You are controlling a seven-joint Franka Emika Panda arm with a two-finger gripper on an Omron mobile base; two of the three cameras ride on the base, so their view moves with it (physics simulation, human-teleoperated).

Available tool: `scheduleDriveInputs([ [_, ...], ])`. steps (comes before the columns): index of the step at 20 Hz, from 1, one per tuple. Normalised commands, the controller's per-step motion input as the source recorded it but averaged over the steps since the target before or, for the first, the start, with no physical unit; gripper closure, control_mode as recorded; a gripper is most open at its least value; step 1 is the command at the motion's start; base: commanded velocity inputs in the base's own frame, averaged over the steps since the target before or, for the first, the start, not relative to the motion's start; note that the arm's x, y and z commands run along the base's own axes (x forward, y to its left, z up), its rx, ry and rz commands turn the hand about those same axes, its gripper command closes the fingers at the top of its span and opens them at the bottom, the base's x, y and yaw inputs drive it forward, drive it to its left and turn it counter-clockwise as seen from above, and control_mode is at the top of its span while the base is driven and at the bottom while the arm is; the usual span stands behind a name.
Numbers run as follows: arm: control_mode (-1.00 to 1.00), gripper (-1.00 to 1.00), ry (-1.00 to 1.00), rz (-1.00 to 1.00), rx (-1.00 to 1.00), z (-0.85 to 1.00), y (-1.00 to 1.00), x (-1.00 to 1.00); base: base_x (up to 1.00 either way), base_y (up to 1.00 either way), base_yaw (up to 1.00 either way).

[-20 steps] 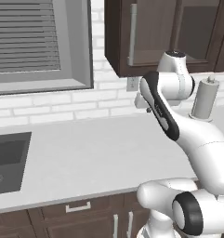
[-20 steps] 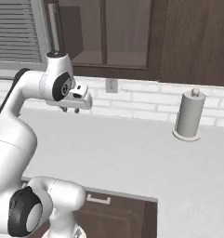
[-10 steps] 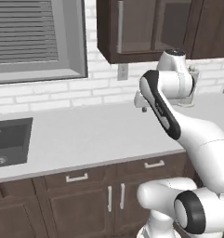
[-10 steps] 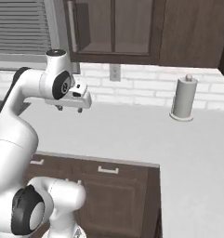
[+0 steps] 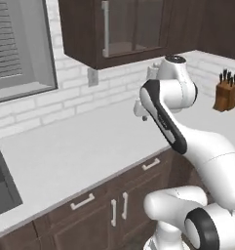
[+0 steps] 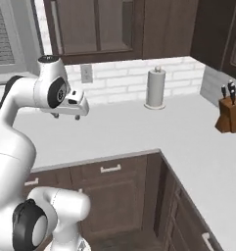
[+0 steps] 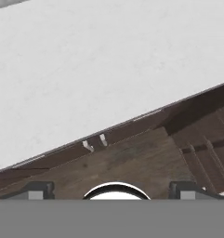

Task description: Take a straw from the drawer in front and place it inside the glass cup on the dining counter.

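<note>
Single arm here, so no choosing sides. The gripper hangs above the worktop with its jaws spread wide and nothing between them; the hand view has the two fingertips far apart. The thing that matters is the drawer, which sits below the worktop's front edge, so lower than the gripper and back toward the robot's base. Its long axis runs along that edge, which cuts diagonally across the hand view. My guess is the hand has to drop down and come in over the lip to reach the drawer handle. Every drawer front I can see is shut, so the straw is presumably inside one — I can't tell which. Counts: two drawer fronts with handles along the front run in the right base view, one paper towel holder and one knife block — both well off to the side of the gripper.
</note>
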Motion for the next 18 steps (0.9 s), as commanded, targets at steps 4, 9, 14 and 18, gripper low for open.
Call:
scheduleDriveInputs([
  [4, 1.00, -1.00, 0.00, 0.00, 0.00, 0.00, 0.00, 0.00, 0.03, 0.57, -0.71],
  [9, 1.00, -1.00, 0.00, 0.00, 0.00, 0.00, 0.00, 0.00, 0.00, 0.67, -0.67],
  [14, 1.00, -1.00, 0.00, 0.00, 0.00, 0.00, 0.00, 0.00, -0.03, 0.77, -0.60],
  [18, 1.00, -1.00, 0.00, 0.00, 0.00, 0.00, 0.00, 0.00, -0.05, 0.71, -0.58],
])
